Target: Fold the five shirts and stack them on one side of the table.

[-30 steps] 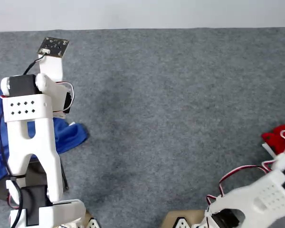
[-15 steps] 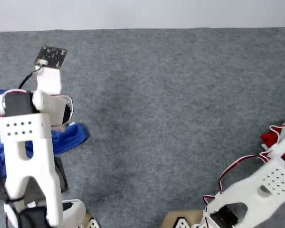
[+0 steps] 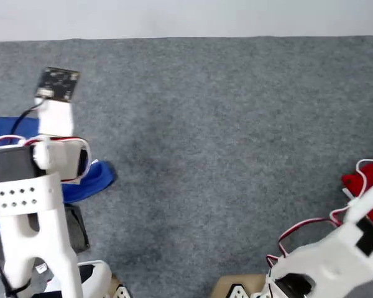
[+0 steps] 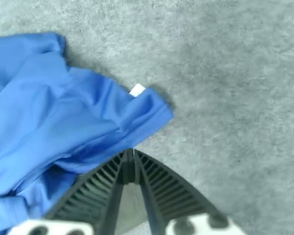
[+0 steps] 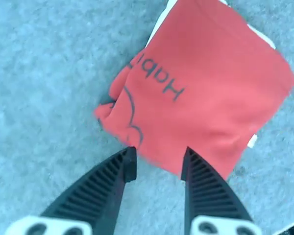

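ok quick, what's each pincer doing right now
Left pincer: shut, tips by the blue shirt, nothing visibly held.
Right pincer: open over the red shirt.

Blue shirt (image 3: pixel 96 180): largely covered by the left arm (image 3: pixel 31 205) in the high view, and cut by the frame edge; red shirt (image 3: pixel 357 181): cut by the opposite edge, partly behind the right arm (image 3: pixel 336 257); white item (image 5: pixel 159 22) beneath the red shirt: mostly hidden, identity indeterminate.

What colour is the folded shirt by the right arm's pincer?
Red, with dark lettering; the folded red fabric shirt shows best in the right wrist view.
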You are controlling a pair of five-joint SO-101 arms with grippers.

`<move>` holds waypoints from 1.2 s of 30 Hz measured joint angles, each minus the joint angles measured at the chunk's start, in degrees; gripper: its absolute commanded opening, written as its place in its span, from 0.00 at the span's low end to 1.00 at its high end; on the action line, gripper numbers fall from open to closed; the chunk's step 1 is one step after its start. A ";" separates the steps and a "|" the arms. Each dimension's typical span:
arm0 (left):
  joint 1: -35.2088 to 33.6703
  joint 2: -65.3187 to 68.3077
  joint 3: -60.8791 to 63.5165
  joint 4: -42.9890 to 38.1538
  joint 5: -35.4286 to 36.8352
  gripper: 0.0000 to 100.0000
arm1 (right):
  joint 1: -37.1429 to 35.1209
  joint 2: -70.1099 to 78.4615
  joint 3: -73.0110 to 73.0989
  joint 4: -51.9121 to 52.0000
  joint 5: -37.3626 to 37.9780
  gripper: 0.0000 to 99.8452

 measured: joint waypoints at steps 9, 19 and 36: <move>-15.30 8.88 0.00 -1.85 -10.90 0.19 | -5.54 -15.47 26.20 0.00 0.00 0.16; -16.53 24.53 0.00 -12.22 -28.57 0.21 | -8.70 -26.02 42.81 0.09 0.00 0.16; -16.53 48.62 -8.26 -17.41 -39.30 0.17 | -8.70 -26.20 43.60 0.09 0.00 0.16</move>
